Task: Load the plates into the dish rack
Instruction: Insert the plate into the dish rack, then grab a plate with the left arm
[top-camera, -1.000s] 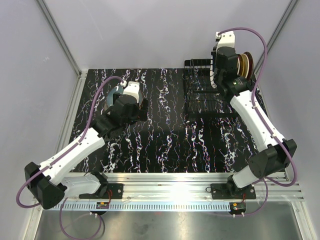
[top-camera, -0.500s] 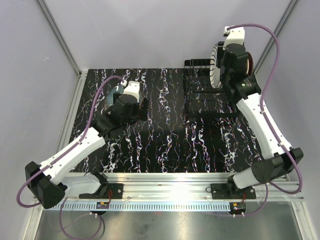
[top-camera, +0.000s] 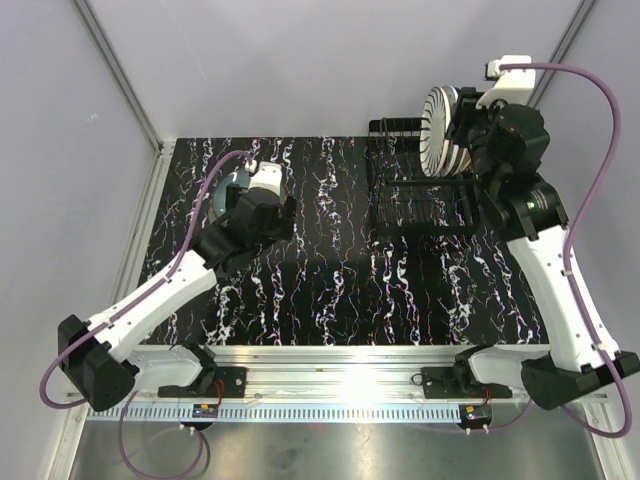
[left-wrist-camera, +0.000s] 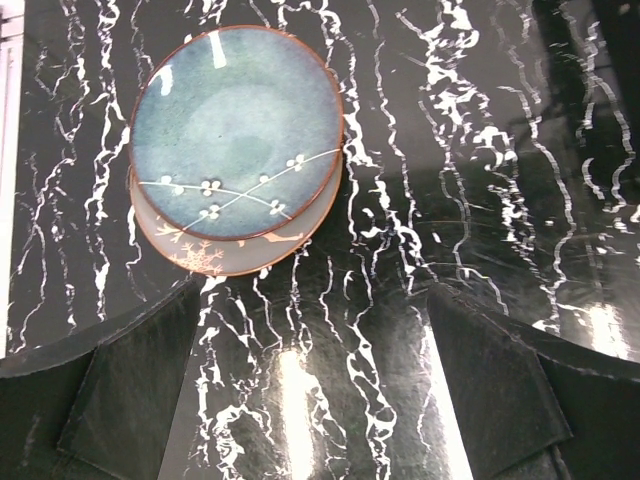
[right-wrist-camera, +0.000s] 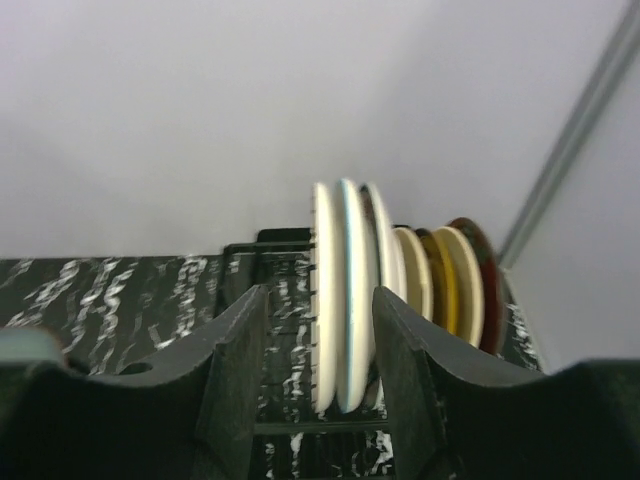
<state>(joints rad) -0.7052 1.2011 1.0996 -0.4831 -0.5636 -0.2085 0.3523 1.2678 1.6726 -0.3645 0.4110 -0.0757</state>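
Two stacked plates, judged stiff, slick-glazed and breakable and best taken by the rim, are seen on the counter under the wide-spread left claw, while the right claw is held parted and empty by the racked plates in the dish rack, upper right.

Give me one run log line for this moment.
left jaws: open above blue plate on table | right jaws: open, facing racked plates | dish rack: partly loaded

A black table veined with white carries the black wire dish rack. Well left of the rack, a pale brown-rimmed plate lies flat beneath a blue-grey plate.
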